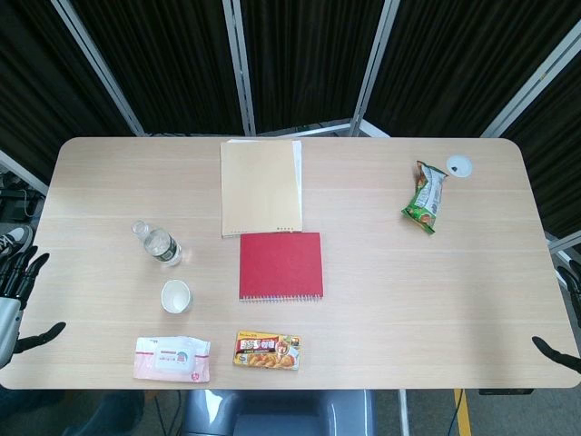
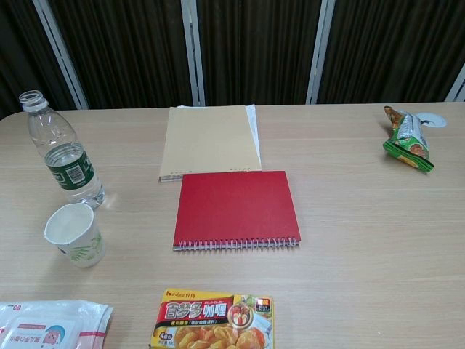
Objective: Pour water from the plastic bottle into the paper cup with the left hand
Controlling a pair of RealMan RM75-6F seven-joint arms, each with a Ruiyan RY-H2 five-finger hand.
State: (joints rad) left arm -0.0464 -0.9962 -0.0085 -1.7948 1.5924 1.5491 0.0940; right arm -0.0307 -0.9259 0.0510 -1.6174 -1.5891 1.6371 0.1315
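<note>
Left hand (image 1: 20,272) hangs empty, fingers spread, off the table edge well left of the uncapped plastic bottle (image 2: 64,154); paper cup (image 2: 75,234) stands just before the bottle.

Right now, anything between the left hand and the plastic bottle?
Nothing: in the head view, only bare table lies between the left hand, off the table's left edge, and the uncapped plastic bottle. The paper cup stands beside the bottle.

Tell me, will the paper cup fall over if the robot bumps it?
Probably, yes. The paper cup looks empty, so it's likely light and tippy. Its thin paper wall would probably squash if squeezed. The plastic bottle stands right behind it, uncapped, so a knock could spill water.
</note>
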